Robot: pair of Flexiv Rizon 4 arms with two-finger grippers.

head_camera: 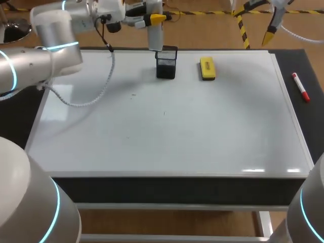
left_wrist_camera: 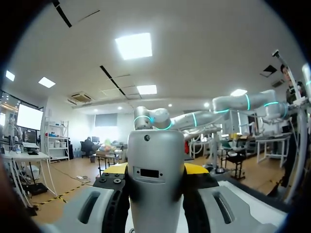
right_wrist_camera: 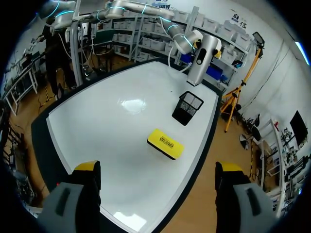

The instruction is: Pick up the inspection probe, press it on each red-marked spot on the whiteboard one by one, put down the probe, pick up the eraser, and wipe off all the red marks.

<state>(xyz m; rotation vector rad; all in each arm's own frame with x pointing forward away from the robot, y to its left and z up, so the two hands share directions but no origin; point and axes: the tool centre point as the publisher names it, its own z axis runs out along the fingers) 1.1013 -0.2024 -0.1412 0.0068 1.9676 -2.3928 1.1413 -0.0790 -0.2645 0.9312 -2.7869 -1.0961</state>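
Observation:
The inspection probe (head_camera: 155,35), a grey cylinder, hangs upright in my left gripper (head_camera: 152,19), which is shut on its top. Its lower end is just over the far rim of the black mesh holder (head_camera: 166,63). In the left wrist view the probe (left_wrist_camera: 155,179) fills the gap between the yellow-tipped fingers (left_wrist_camera: 197,168). The yellow eraser (head_camera: 207,68) lies flat on the whiteboard (head_camera: 167,131) to the right of the holder. My right gripper (head_camera: 270,31) hovers open beyond the far right corner, looking down on the eraser (right_wrist_camera: 165,143), holder (right_wrist_camera: 187,108) and probe (right_wrist_camera: 201,60). I see no red marks.
A red marker (head_camera: 300,87) lies on the dark table strip right of the whiteboard. A white cable (head_camera: 96,88) loops from my left arm over the board's far left part. A few tiny dark specks (head_camera: 164,113) show near the middle.

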